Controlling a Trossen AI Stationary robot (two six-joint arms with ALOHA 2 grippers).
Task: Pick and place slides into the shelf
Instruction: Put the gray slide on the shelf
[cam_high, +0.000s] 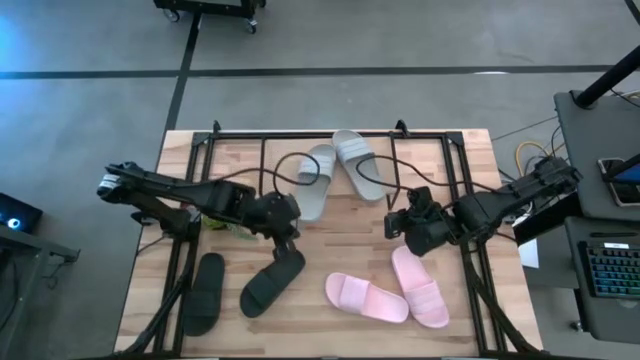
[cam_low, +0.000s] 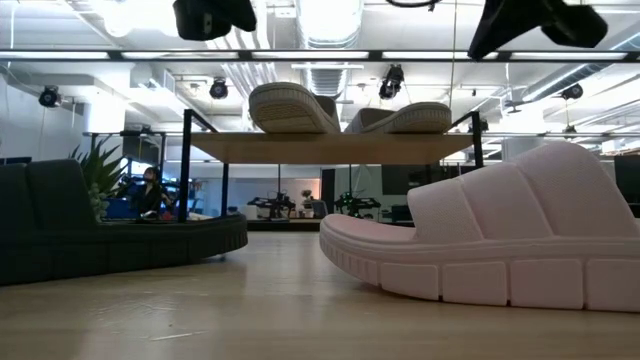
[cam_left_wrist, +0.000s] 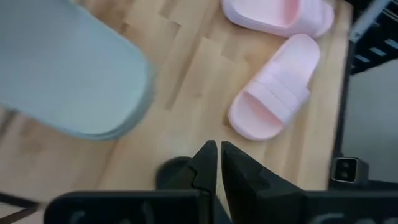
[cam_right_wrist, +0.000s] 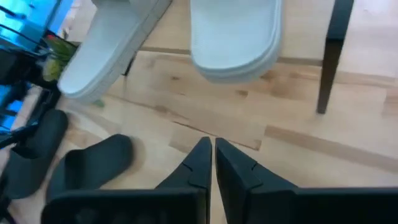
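Two pale grey-green slides (cam_high: 335, 165) lie sole-down on the shelf's wooden top board (cam_low: 300, 148), their ends overhanging its near edge. Two black slides (cam_high: 272, 283) rest on the table near the left, and two pink slides (cam_high: 385, 295) near the right. My left gripper (cam_left_wrist: 219, 149) is shut. It hovers above the table over the far end of one black slide (cam_left_wrist: 171, 169). My right gripper (cam_right_wrist: 213, 146) is also shut and hovers in front of the shelf, just beyond the pink pair. In the low view both grippers (cam_low: 212, 15) are well above the table.
A small green plant (cam_high: 215, 225) sits under my left arm. The black frame (cam_high: 330, 135) around the table and loose cables (cam_high: 375, 185) surround the shelf. The shelf's black leg (cam_right_wrist: 329, 62) stands on the table near my right gripper. Bare wood (cam_high: 340, 235) lies between the two grippers.
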